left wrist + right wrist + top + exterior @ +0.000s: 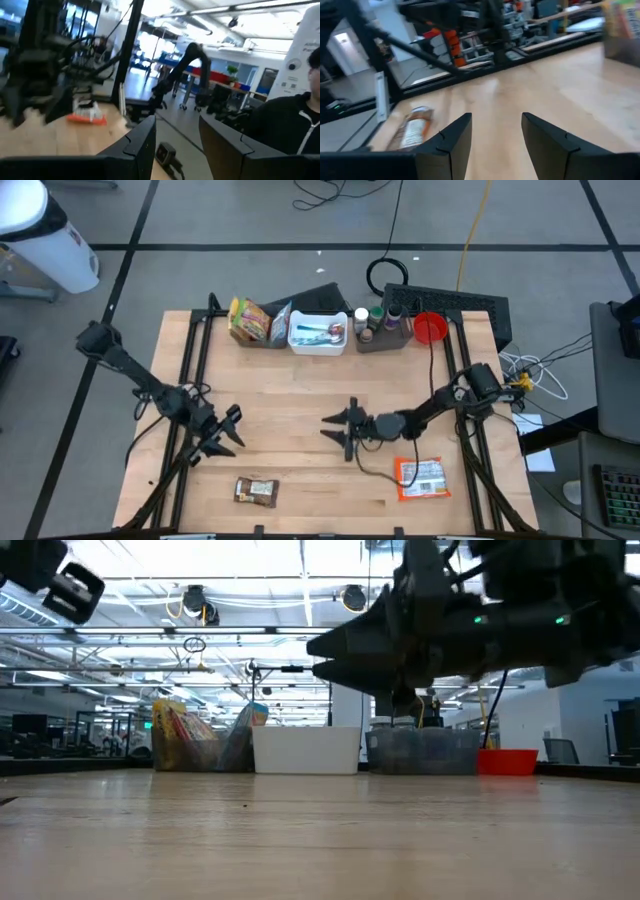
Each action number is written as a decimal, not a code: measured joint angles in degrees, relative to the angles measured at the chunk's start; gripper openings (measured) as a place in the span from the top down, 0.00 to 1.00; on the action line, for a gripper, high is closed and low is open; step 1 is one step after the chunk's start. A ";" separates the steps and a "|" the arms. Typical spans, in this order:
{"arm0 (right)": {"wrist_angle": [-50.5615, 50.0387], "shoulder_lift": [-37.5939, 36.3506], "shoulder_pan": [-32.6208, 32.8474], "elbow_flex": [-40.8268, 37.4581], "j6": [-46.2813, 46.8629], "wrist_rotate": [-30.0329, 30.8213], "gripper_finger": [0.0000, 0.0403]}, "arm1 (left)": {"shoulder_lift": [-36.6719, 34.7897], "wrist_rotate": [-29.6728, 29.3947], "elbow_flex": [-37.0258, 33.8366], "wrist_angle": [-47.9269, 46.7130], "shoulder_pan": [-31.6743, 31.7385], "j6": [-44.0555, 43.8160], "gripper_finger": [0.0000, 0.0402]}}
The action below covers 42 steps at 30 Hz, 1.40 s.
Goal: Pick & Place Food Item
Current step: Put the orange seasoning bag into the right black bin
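Approach stage, nothing picked up; both grippers are held above the table with fingers parted and empty.

Two candidate food items are noted near the table's front edge: a brown rectangular wrapped snack bar (255, 492) front-left, and an orange-and-white flat foil food packet (421, 477) front-right. The bar's long axis is judged to run left to right along the front edge; which end is its front cannot be told. The packet is also laid crosswise, slightly tilted. The right gripper (342, 429) is held mid-table, pointed toward the left side, with the bar seen ahead to the left of its fingers (451, 142). The left gripper (226, 433) is held well left of it. Next, a descent over one item is called for, fingers across its short width. A white rectangular plastic bin (318, 333) at the back is the likely destination.
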 joint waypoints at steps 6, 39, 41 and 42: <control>-0.08 4.18 4.29 4.93 -1.98 1.71 0.59 | 5.95 -9.59 0.00 -0.02 -4.46 -2.85 0.60; 0.03 14.99 2.07 15.81 -2.29 -5.95 0.59 | 15.16 -16.78 16.88 -44.09 -17.71 -36.18 0.60; 0.03 14.99 2.06 15.81 -2.29 -5.94 0.59 | 18.61 -16.15 19.66 -45.18 -17.83 -36.34 0.60; 0.03 14.99 2.06 15.81 -2.29 -5.94 0.59 | 20.70 -15.40 21.11 -45.59 -17.83 -36.38 0.60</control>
